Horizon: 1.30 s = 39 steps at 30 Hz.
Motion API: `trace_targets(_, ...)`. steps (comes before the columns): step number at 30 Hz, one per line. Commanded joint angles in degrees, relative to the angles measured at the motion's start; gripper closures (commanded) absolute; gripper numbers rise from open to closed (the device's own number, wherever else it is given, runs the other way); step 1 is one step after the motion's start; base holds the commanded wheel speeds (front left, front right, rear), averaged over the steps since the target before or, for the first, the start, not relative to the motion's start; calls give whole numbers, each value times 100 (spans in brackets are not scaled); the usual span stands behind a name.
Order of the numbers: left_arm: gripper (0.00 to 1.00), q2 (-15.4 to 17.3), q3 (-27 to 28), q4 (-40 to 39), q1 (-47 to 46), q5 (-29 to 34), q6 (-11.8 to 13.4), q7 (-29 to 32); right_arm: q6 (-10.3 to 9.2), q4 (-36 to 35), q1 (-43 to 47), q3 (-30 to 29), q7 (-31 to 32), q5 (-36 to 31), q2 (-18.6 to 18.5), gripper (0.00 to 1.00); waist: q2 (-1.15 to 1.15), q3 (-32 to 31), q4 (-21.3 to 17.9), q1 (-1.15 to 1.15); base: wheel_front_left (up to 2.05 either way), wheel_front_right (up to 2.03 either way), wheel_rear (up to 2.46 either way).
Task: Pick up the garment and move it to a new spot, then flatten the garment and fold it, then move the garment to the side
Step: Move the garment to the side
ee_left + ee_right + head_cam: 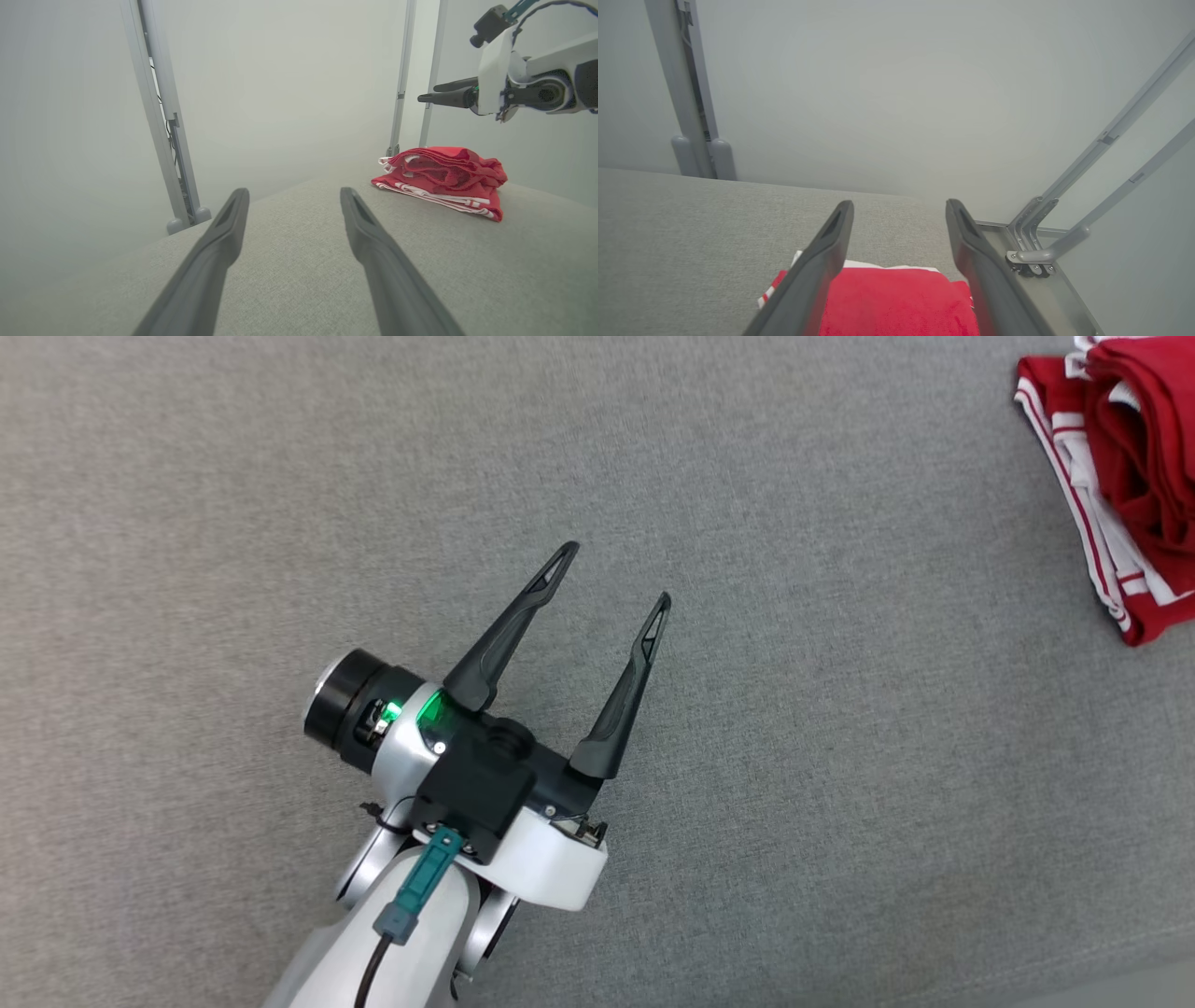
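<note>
Nearest the head camera, the left gripper (617,575) hangs over the grey cloth-covered table (280,476), its pale forearm coming up from the bottom edge of that view and a green light glowing at the wrist. Its two dark fingers (504,635) point up and to the right and stand spread wide, with nothing between them but bare grey cloth. The left wrist view shows the same spread, the fingers running out low over the table top. Farther off, well apart from this gripper and toward the robot's right, the garment (444,179) lies on the table as a red heap of folded, somewhat rumpled layers with white stripes along its lower edges. In the head view it sits in the upper right corner, cut off by the frame. Above it hovers the right gripper (426,93), clear of the cloth, fingers pointing level across the left wrist view. From the right wrist view its jaws are parted and hold nothing, and the red cloth shows below and between them at the bottom edge, close to the table's rim. Beyond that rim stand slanting grey metal frame bars (1041,233), and behind them a plain pale wall (901,93).
</note>
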Motion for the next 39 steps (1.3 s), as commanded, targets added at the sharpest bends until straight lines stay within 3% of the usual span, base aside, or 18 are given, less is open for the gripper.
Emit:
trace_targets(1,0,9,35,38,86,-67,57,-40,-2,-135,188,-127,-8,-94,20,0,0,-217,137,0,0,0,0)
trace_targets(7,0,-38,326,170,537,-423,376,-147,-2,-1316,1249,-787,-5,-645,578,0,0,-786,462,0,0,0,0)
trace_targets(13,0,3,812,332,1109,-835,660,-253,-2,-2335,2359,-1041,-5,-1048,1141,0,0,-1402,797,0,0,0,0)
trace_targets(24,0,29,1662,683,1912,-1346,889,-350,-2,-3925,4103,-1524,-5,-1599,1970,0,0,-2348,1133,0,0,0,0)
trace_targets(28,0,6,1996,625,2209,-1314,881,-348,-2,-4382,4650,-1750,-5,-1734,2194,0,0,-2590,1142,0,0,0,0)
trace_targets(32,0,33,2200,517,2479,-1104,720,-350,-2,-4729,5181,-1872,-5,-1957,2318,0,0,-2809,1114,0,0,0,0)
trace_targets(39,0,-46,2376,380,2828,-838,235,-351,-2,-5161,6140,-2223,-5,-2199,2529,0,0,-3046,1050,0,0,0,0)
